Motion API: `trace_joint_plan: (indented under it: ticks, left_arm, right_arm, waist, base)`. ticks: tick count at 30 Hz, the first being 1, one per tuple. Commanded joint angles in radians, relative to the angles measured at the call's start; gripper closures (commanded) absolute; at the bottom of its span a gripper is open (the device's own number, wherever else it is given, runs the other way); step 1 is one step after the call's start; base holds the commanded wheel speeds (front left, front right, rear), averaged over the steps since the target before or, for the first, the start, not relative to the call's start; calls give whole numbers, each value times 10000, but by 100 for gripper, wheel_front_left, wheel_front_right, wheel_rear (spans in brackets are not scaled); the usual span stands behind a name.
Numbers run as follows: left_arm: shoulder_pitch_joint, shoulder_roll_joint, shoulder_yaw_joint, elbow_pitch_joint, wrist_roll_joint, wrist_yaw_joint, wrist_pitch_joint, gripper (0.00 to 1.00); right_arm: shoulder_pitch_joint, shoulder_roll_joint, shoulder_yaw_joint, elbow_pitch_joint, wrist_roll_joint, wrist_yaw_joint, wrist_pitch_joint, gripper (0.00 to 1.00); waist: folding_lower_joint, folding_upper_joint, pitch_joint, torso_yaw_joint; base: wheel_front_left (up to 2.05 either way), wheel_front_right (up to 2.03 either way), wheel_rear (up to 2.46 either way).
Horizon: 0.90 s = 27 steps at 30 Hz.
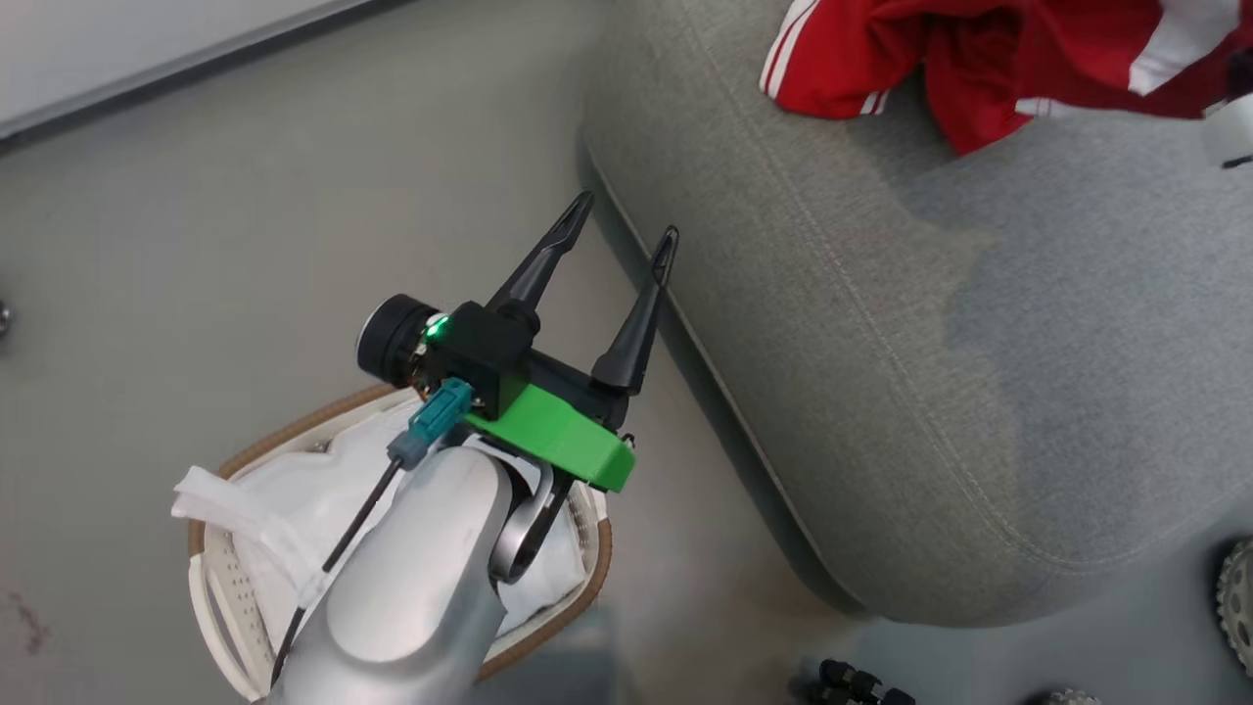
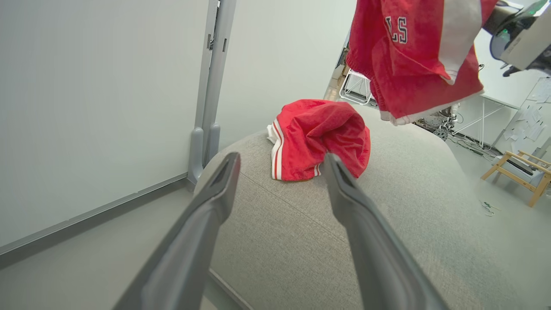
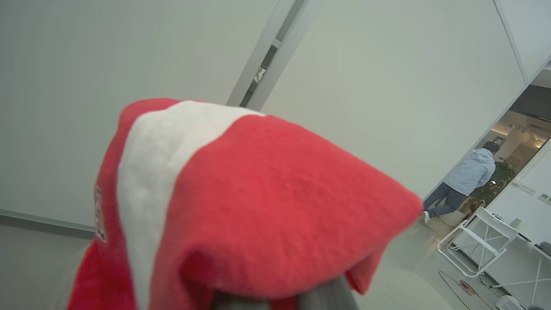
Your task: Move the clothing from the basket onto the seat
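The grey seat (image 1: 930,343) takes up the right side of the head view. One red garment (image 2: 318,137) with thin white stripes lies crumpled on the seat (image 2: 387,224), far end. A second piece of red clothing (image 2: 413,56), with a broad white stripe and white lettering, hangs in the air above the seat, draped over my right gripper (image 3: 301,301), which is shut on it. My left gripper (image 1: 625,220) stands open and holds nothing, above the floor between the basket (image 1: 294,431) and the seat's edge. The basket shows its white liner (image 1: 323,490) under my forearm.
Grey floor (image 1: 245,245) lies between the basket and a pale wall panel (image 2: 86,107). Beyond the seat stand a white folding frame (image 3: 478,241) and a wooden stool (image 2: 521,172). A person (image 3: 467,181) stands in a far doorway. A toothed wheel (image 1: 1238,597) sits at lower right.
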Motion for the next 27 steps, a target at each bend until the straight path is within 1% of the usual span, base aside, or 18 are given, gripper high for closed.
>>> trace_joint_plan:
  ticks: [1,9,12,18,19,20,21,22,23,27]
  left_arm:
    - [-334,62,-75,-72,49,-20,7,0]
    - [-1178,49,-561,-174,-38,-20,7,0]
    - [-1299,41,-563,-146,-47,-20,7,0]
    - [-1122,36,-489,45,-69,-20,7,0]
    - [-1036,37,-466,87,-61,-20,7,0]
    - [-969,36,-438,118,-68,-20,7,0]
    - [-902,35,-402,148,-93,-20,7,0]
    - [-859,35,-374,176,-110,-20,7,0]
    - [-799,34,-334,208,-123,-20,6,0]
    - [-504,49,-150,366,-153,-20,6,0]
  right_arm:
    - [-337,-124,-139,205,-142,-14,-18,100]
    - [-1637,-820,-1092,1913,-762,-14,-12,100]
    - [-1773,-861,-1634,2577,-1079,-14,-12,100]
    - [-1095,-437,-3308,3549,-1830,-14,-12,100]
    - [-950,-395,-3592,3687,-1961,-14,-12,86]
    - [-844,-346,-3819,3758,-2031,-14,-12,86]
    - [-669,-244,-4059,3780,-2085,-14,-13,47]
    - [-493,-141,-4224,3765,-2086,-14,-12,27]
    - [-275,-40,-4370,3762,-2114,-14,-12,0]
    - [409,414,-4605,3474,-1933,-14,-12,0]
  waist:
    - [-1,-1,1177,925]
    - [-1,-1,2176,1716]
    - [-1,-1,2435,1950]
    - [-1,-1,2481,2174]
    - [-1,-1,2418,2187]
    - [-1,-1,2355,2189]
    - [-1,-1,2271,2171]
    - [-1,-1,2185,2150]
    - [-1,-1,2078,2120]
    - [-1,-1,1600,1940]
  base:
    - [0,0,0]
    - [0,0,0]
    - [0,0,0]
    - [0,0,0]
    - [0,0,0]
    - [0,0,0]
    - [0,0,0]
    - [0,0,0]
    - [0,0,0]
    - [0,0,0]
